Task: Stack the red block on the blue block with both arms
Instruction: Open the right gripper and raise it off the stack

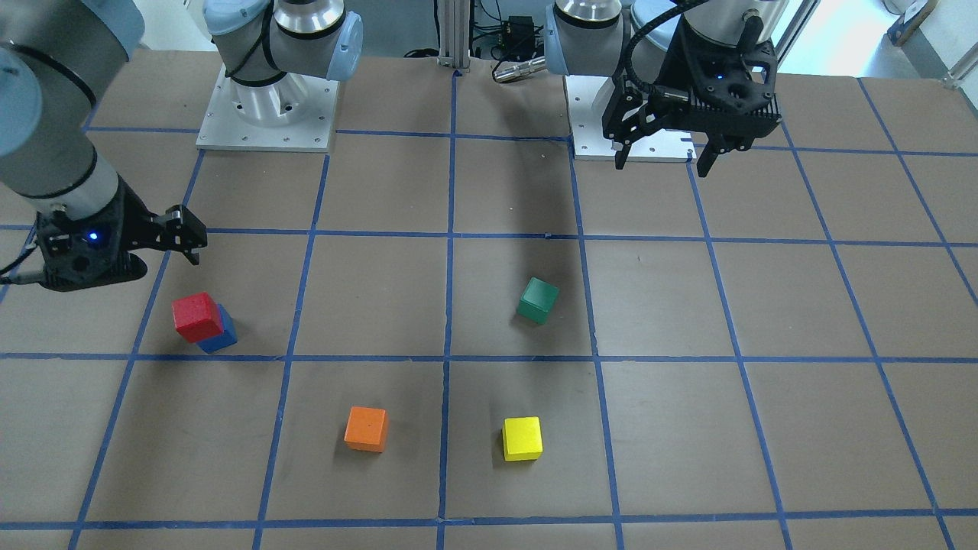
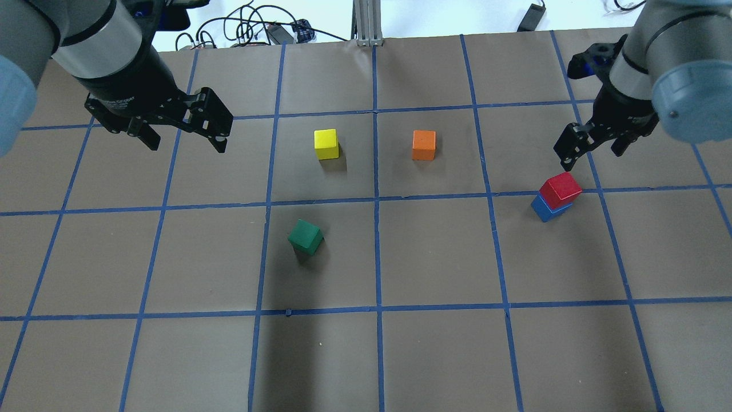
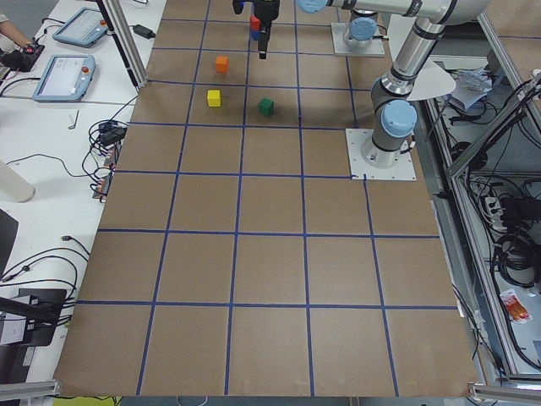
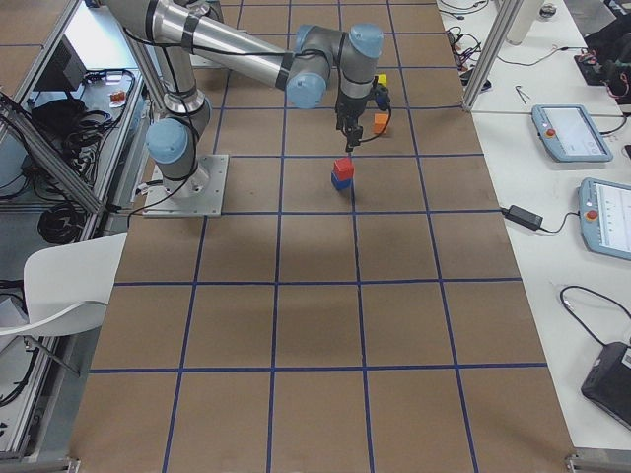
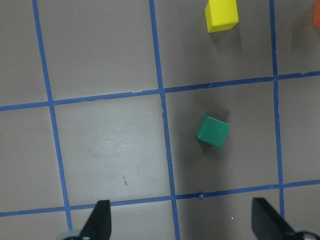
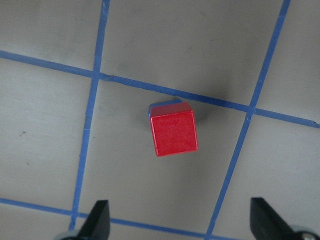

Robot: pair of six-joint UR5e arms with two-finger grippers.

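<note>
The red block [image 2: 560,187] sits on top of the blue block [image 2: 548,209] at the table's right side, turned slightly against it. In the right wrist view the red block [image 6: 174,134] covers all but a sliver of the blue block [image 6: 167,105]. My right gripper [image 2: 592,150] hangs above the stack, open and empty, clear of the red block; its fingertips [image 6: 97,220] frame the wrist view. My left gripper [image 2: 186,142] is open and empty, raised over the table's far left, with nothing between its fingers. The stack also shows in the front view [image 1: 197,316].
A green cube [image 2: 305,237] lies left of centre, below my left gripper in its wrist view [image 5: 212,131]. A yellow cube [image 2: 326,143] and an orange cube [image 2: 424,145] stand further out near the middle. Blue tape lines grid the brown table.
</note>
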